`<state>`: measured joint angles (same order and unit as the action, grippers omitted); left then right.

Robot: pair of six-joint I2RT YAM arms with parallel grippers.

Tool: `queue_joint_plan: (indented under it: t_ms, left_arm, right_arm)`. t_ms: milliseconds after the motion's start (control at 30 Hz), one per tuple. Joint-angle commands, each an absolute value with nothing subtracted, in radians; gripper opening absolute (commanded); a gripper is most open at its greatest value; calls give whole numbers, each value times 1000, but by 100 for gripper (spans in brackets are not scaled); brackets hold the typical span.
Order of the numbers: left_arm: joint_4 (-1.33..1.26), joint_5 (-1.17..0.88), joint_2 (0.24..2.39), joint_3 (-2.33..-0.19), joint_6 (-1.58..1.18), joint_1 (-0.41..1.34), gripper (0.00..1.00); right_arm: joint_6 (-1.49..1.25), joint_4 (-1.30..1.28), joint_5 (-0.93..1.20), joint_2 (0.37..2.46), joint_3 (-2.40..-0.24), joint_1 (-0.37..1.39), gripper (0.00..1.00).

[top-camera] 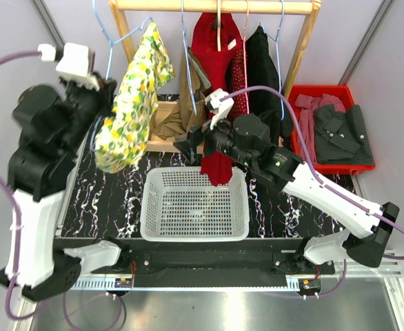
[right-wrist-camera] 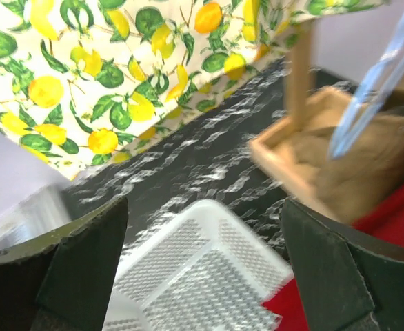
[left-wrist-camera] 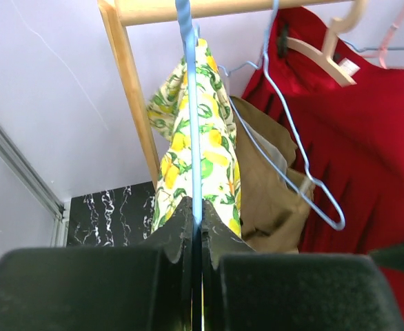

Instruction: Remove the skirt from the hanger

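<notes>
Left hand [left-wrist-camera: 194, 207] clamped on blue hanger [left-wrist-camera: 191, 103]; lemon skirt [top-camera: 129, 103] hangs up-left of basket [top-camera: 195, 235]. Right hand [right-wrist-camera: 203, 207] spread open over basket. Risk: hanger twists in pinch, skirt misses basket.

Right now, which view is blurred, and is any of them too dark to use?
Right wrist: soft, the white basket and wooden rack smeared. Left wrist: background sharp, its own fingers dark and out of focus. Top external: sharp except the motion-blurred left arm, and evenly lit.
</notes>
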<state>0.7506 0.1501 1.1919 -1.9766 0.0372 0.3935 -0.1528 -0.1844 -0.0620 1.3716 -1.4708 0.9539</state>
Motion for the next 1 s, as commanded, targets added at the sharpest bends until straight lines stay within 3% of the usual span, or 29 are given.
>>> queue_joint_plan:
  t_ms: [0,333,567,967]
  left_arm:
    - [704,52,1080,-1931,113,399,0]
    - [784,6,1068,-2020,51,397,0]
    - [798,-21,1039,-1977,29,397,0]
    - [815,-34,1008,-1993,24,397,0]
  right_arm:
    - [-293,24,130,1325,-1396,953,100]
    - [-725,602,321,1457,-1224,953,100]
    - [-805,689,308,1561,-1310,951,100]
    - [-956,810,400,1776,-1457,942,90]
